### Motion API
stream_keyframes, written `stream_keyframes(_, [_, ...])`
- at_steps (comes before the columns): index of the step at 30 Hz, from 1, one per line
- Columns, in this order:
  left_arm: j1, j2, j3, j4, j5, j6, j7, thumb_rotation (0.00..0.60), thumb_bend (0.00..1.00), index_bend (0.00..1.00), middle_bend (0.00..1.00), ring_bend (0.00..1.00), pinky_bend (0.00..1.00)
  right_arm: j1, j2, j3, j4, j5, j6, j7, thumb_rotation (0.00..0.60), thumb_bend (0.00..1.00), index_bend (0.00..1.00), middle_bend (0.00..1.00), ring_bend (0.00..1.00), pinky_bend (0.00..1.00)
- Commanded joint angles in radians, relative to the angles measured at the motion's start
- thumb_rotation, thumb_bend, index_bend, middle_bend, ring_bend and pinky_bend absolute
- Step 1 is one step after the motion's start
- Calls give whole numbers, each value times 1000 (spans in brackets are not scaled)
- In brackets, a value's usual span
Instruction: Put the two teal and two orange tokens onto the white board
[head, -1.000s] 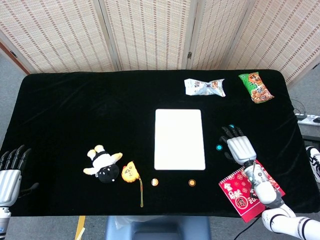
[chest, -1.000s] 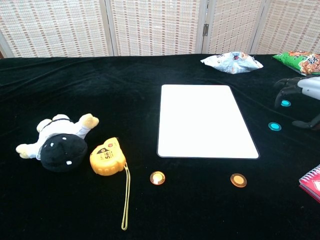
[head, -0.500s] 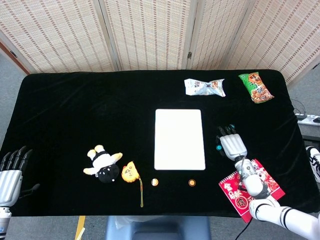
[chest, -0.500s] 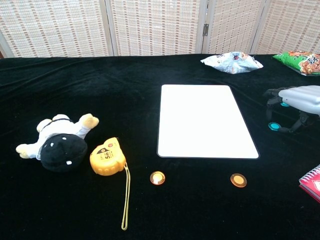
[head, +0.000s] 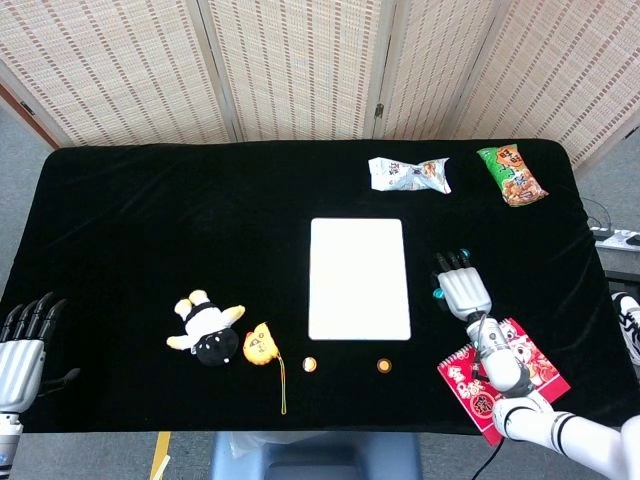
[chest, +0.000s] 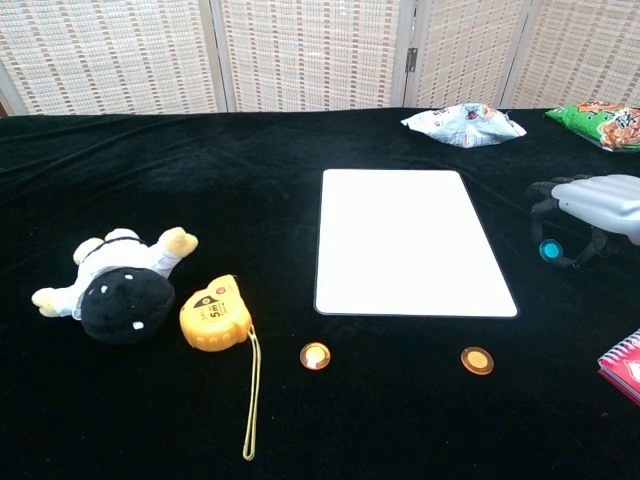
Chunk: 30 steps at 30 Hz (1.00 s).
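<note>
- Since the earlier frames, the right hand (head: 463, 291) has been moved left over the teal tokens, toward the white board (head: 359, 278).
- Head view: nothing lies on the board; both orange tokens (head: 309, 364) remain lower centre on the counter.
- Chest view: one teal token (chest: 549, 249) sits under the right hand's curled fingers at right; a grasp cannot be told.

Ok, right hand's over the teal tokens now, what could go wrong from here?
1. Both teal tokens show by the right hand's fingers, so closing could knock one away.
2. It's unclear whether anything is pinched yet; lifting now may bring up nothing.
3. The notebook lies right under that forearm, so pulling back could drag it.
</note>
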Motion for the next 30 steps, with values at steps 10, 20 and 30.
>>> stream_keyframes(10, [-5, 2, 0, -4, -1, -7, -1, 600, 135, 0, 0, 0, 0, -4, 6, -14, 3, -15, 17, 14, 600, 277, 400, 40, 0, 0])
stream_keyframes(20, [-8, 3, 0, -6, -3, -11, 0, 600, 135, 0, 0, 0, 0, 3, -6, -18, 24, 2, 3, 0, 600, 278, 390, 43, 11, 0])
stream_keyframes(30, [-5, 2, 1, -2, -5, -8, -2, 600, 135, 0, 0, 0, 0, 10, -7, -18, 23, 13, -5, -13, 600, 270, 505, 108, 26, 0])
